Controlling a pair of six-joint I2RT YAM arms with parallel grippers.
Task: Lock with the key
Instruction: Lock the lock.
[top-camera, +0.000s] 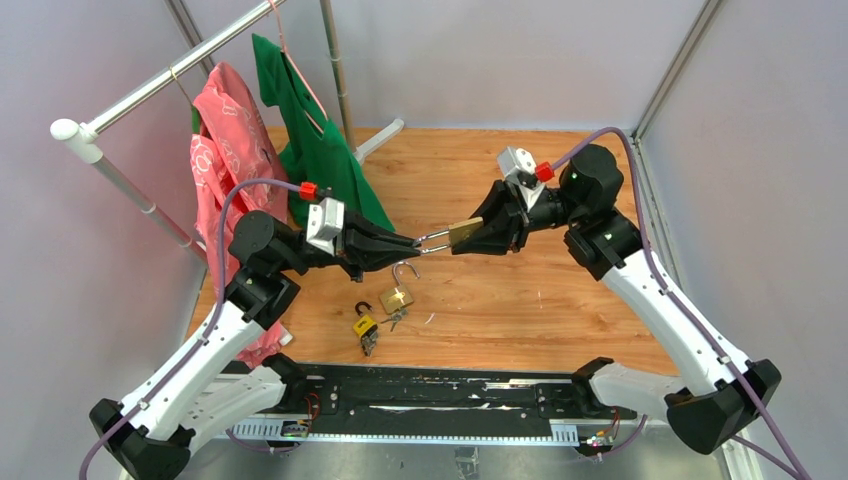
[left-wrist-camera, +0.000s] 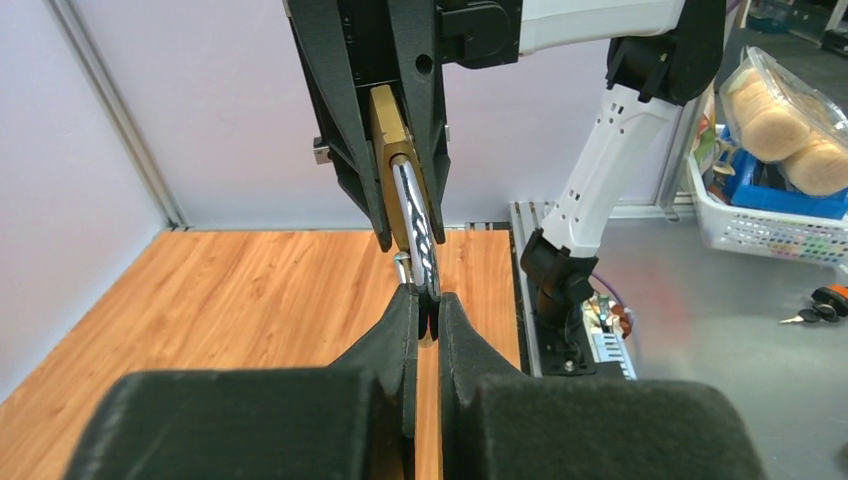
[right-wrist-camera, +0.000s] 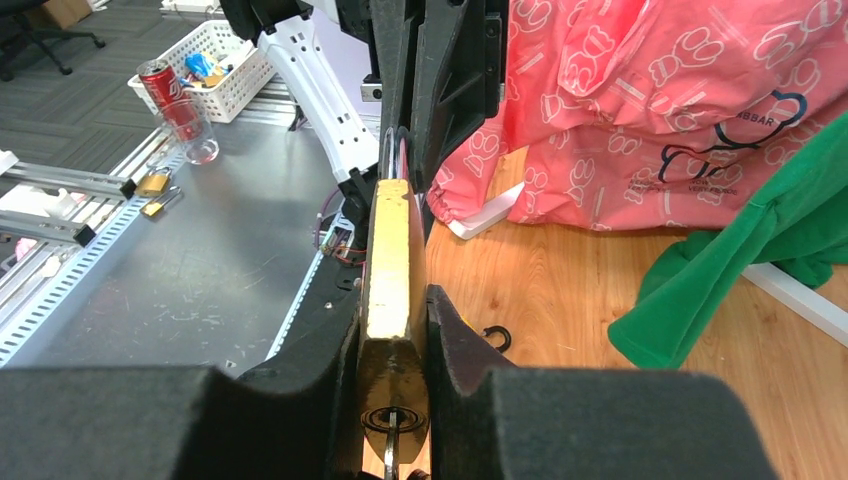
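The brass padlock (top-camera: 465, 231) is held in the air over the desk centre, between both arms. The right gripper (top-camera: 472, 238) is clamped on its body. The left gripper (top-camera: 416, 243) is pinched tight on the shackle (top-camera: 434, 240). In the right wrist view, the key (right-wrist-camera: 391, 445) sits in the keyhole. A spare brass padlock (top-camera: 397, 296) and a yellow-black padlock (top-camera: 365, 326) lie toward the near edge. A pink garment (top-camera: 225, 150) and a green garment (top-camera: 310, 130) hang at the far-left corner.

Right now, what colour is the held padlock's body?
The padlock body is brass-gold, clearest in the right wrist view.
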